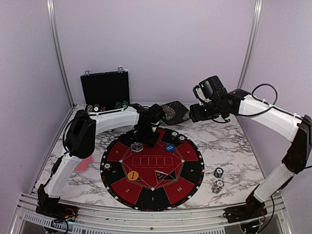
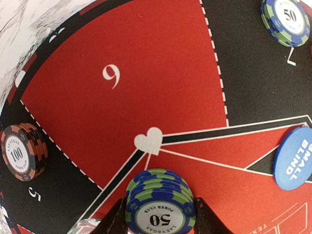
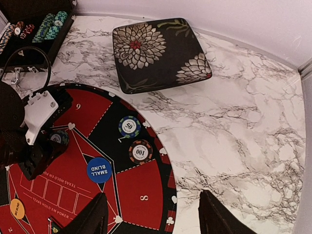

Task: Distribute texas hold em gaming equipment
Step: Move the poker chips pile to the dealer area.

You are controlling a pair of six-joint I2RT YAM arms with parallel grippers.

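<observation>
My left gripper [image 2: 160, 210] grips the 50 chips [image 2: 161, 200] on the mat [image 2: 146, 83]; the right gripper [image 3: 153, 214] hangs open. Next, probably: lift straight, carry to an unstocked seat.

My pincer [image 2: 161, 222] sits low over the mat [image 2: 161, 73], its two dark fingers [image 2: 113, 222] pressed against either side of a stack of blue-and-green chips [image 2: 160, 202] whose top reads 50. Just ahead of that stack is a white heart [image 2: 148, 141], and beyond it a red wedge [image 2: 146, 58] numbered 6. Off to my left a red-and-black stack [image 2: 22, 152] marked 100 stands on a black wedge. To my right lies a blue disc [image 2: 295, 158] lettered SMALL BLIND. Far ahead on the right stands another 50 stack [image 2: 287, 19]. Marbled worktop [image 2: 29, 24] shows ahead at the far left.
</observation>
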